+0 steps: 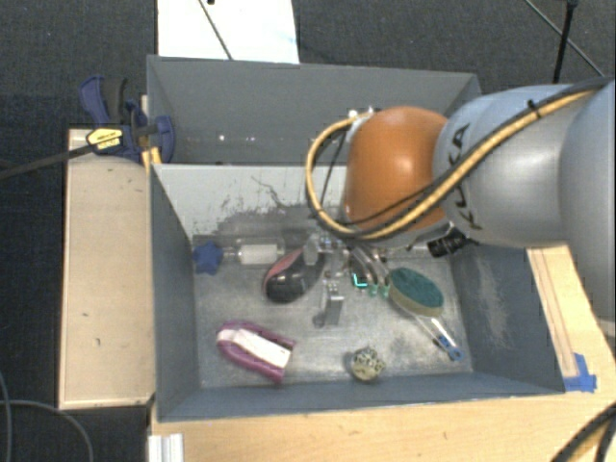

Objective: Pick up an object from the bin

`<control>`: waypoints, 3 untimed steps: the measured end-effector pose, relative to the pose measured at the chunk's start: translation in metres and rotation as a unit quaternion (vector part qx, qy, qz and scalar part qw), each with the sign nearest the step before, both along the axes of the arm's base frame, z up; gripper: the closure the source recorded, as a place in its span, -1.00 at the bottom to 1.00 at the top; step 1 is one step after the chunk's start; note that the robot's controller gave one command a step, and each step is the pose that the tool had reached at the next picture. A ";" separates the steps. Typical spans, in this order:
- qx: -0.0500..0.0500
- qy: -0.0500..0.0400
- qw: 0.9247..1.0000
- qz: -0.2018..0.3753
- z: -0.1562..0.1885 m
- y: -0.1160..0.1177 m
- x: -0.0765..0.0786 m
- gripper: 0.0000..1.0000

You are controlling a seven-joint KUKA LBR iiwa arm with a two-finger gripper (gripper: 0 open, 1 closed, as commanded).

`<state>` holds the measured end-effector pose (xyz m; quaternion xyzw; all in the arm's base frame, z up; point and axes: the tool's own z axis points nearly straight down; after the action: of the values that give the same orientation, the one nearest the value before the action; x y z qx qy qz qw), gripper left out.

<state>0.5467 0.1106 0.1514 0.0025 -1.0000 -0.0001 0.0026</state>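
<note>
Currently the nearest candidate is the dark rounded object (285, 281) with a reddish top, mid-bin, a bit toward the back wall. It sits just left of the jaws in camera view, can't say if touching. Looks squat; long axis, if any, runs lower-left to upper-right. Jaws hang low over the bin floor (308, 359); can't tell whether they're spread or pressed together, wrist hardware clutters it. My read: next move needs a shift toward view-left before closing. Just right of the jaws: green round brush head (416, 292), its blue handle (445, 341) running front-right. Further out: clear tube (255, 253) and blue piece (206, 257) back-left, pink-and-white packet (252, 347) and speckled ball (366, 363) near the front wall
</note>
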 end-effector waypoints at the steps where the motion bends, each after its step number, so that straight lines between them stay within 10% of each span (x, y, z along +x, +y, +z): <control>1: 0.001 -0.007 0.993 -0.117 -0.076 0.040 0.049 -1.00; 2: 0.002 -0.006 0.993 -0.118 -0.076 0.042 0.048 1.00; 3: 0.002 -0.020 0.987 0.160 -0.072 0.053 0.006 1.00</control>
<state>0.5532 0.1634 0.0789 0.1625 -0.9866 -0.0019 -0.0171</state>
